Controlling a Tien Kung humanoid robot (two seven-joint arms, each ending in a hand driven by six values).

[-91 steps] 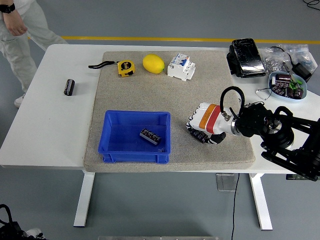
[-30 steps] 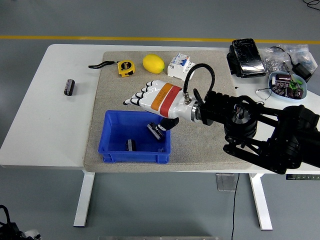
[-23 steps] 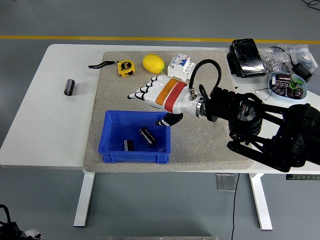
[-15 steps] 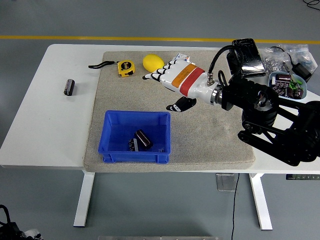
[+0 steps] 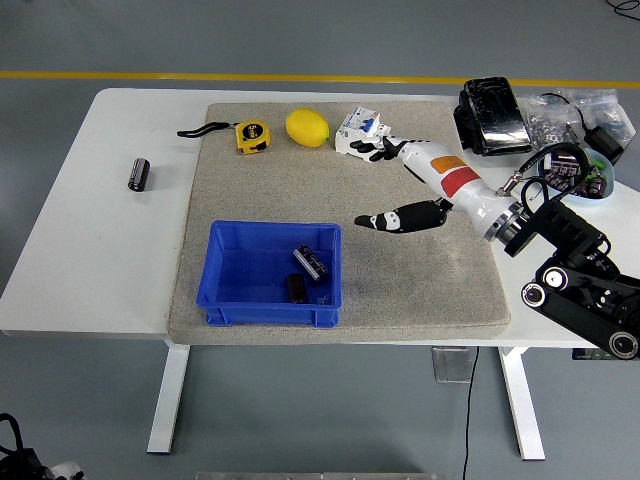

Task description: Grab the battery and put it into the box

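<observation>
Right hand [image 5: 420,185] up over the grey felt mat [image 5: 400,270], white shell with an orange and a red band, fingers [image 5: 385,150] splayed wide and loose, gripping nothing at all, thumb stuck out low toward the mat. Fingertips reaching over by the white circuit breaker with the blue switch [image 5: 357,131], can't really tell if touching it or just above. Two dark cylindrical batteries [image 5: 310,262] already lying in the blue plastic box [image 5: 225,300], toward its right end, one tilted, the other just beside it near the front wall. Another black cylinder battery [image 5: 138,173] sitting alone out on the bare white tabletop [image 5: 100,250], well left of the mat. Yellow tape measure with a black strap [image 5: 251,135] and a yellow lemon [image 5: 307,127] along the mat's far edge. Left hand only just in the shot, bottom left corner.
</observation>
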